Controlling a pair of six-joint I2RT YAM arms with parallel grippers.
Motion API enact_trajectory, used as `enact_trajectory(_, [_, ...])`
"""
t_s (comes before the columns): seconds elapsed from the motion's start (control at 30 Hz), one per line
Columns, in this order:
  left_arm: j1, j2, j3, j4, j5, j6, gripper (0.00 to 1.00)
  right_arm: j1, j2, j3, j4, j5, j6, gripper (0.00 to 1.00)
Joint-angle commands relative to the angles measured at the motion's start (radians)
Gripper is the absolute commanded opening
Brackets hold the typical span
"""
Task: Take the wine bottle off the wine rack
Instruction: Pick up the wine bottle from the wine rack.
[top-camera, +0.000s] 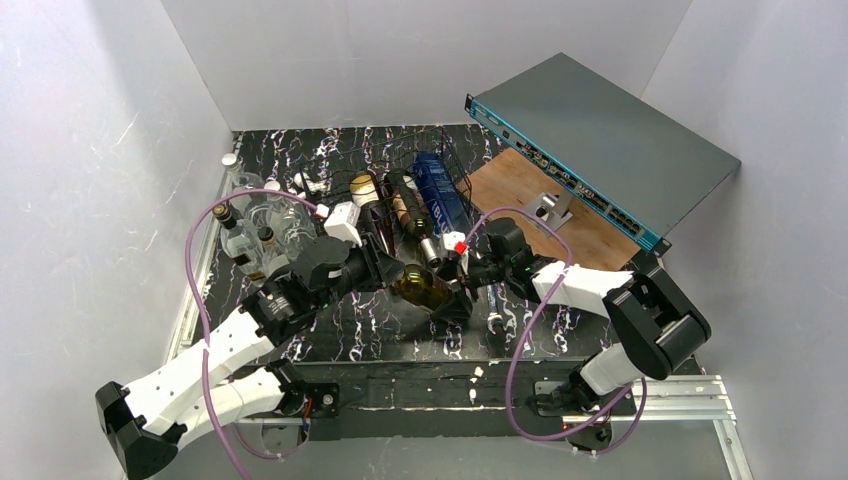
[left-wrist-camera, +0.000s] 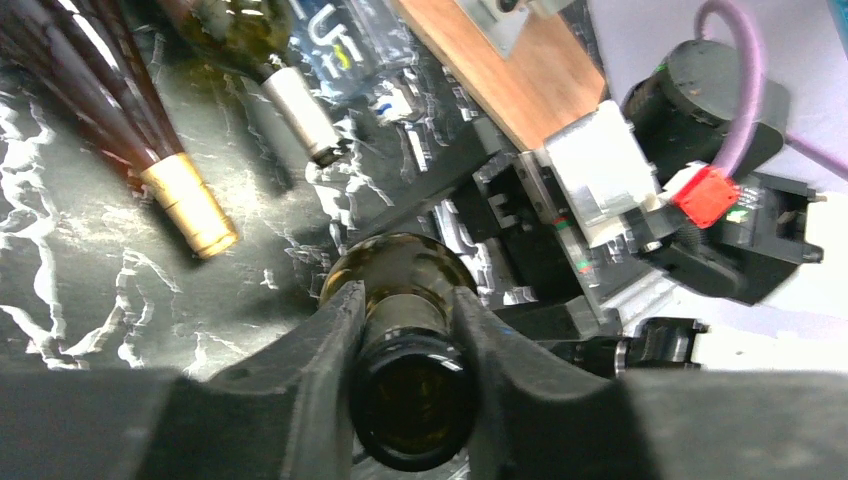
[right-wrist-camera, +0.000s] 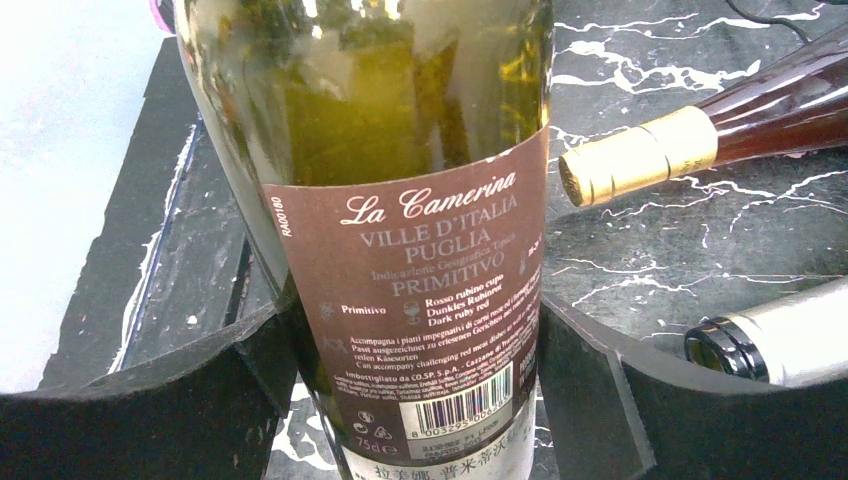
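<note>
Black marbled table (top-camera: 370, 322): dark green glass wine bottle (top-camera: 425, 287) sits over its near middle, my left gripper (left-wrist-camera: 405, 330) clamped on the neck, right gripper (right-wrist-camera: 415, 330) gripping the labelled body; I reckon it's heavy, slick and fragile.

Left tool (left-wrist-camera: 408, 320) pinched narrow, right tool (right-wrist-camera: 415, 370) gripping wide, arms angled inward

Glossy olive-green glass wine bottle (right-wrist-camera: 380, 120), matt brown paper label (right-wrist-camera: 420, 270), smooth black marbled tabletop (right-wrist-camera: 650, 260), bare wood board (left-wrist-camera: 520, 80).

The green wine bottle (top-camera: 422, 287) (brown La Camerina label) is held up in both my grippers near the black wire wine rack (top-camera: 458, 178).
</note>
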Motion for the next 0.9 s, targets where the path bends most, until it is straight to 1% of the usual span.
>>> enact_trajectory(0.0, [-0.004, -0.032, -0.014, 0.039, -0.008, -0.02, 0.13, -0.004, 0.0, 0.013, 0.109, -0.027, 0.022, 0.38])
enact_trajectory(0.07, [-0.004, -0.03, -0.007, 0.04, -0.005, 0.001, 0.01, -0.005, 0.001, 0.015, 0.111, -0.024, 0.028, 0.4])
enact_trajectory(0.1, [-0.004, -0.027, -0.001, 0.04, -0.002, 0.017, 0.0, -0.004, 0.001, 0.015, 0.109, -0.021, 0.032, 0.42])
enact_trajectory(0.13, [-0.004, -0.027, 0.007, 0.037, -0.001, 0.036, 0.0, -0.005, 0.003, 0.019, 0.102, -0.015, 0.036, 0.46])
enact_trajectory(0.2, [-0.004, -0.026, 0.026, 0.03, -0.003, 0.076, 0.0, -0.005, 0.004, 0.03, 0.075, 0.0, 0.038, 0.61])
enact_trajectory(0.27, [-0.004, -0.025, 0.061, 0.013, -0.002, 0.119, 0.0, -0.004, 0.002, 0.037, 0.051, 0.007, 0.036, 0.8])
enact_trajectory(0.33, [-0.005, -0.02, 0.095, -0.017, -0.001, 0.158, 0.0, -0.005, -0.004, 0.037, 0.044, 0.007, 0.04, 0.96])
enact_trajectory(0.37, [-0.004, -0.019, 0.109, -0.033, 0.0, 0.177, 0.0, -0.005, -0.005, 0.037, 0.044, 0.002, 0.041, 0.98])
enact_trajectory(0.5, [-0.003, -0.02, 0.168, -0.107, -0.006, 0.224, 0.0, -0.005, -0.006, 0.052, 0.011, -0.023, 0.033, 0.98])
enact_trajectory(0.7, [-0.004, -0.043, 0.239, -0.224, -0.043, 0.287, 0.0, -0.006, -0.034, 0.075, -0.073, -0.058, -0.053, 0.98])
enact_trajectory(0.87, [-0.004, -0.037, 0.33, -0.343, -0.066, 0.34, 0.0, -0.014, -0.043, 0.093, -0.14, -0.076, -0.112, 0.98])
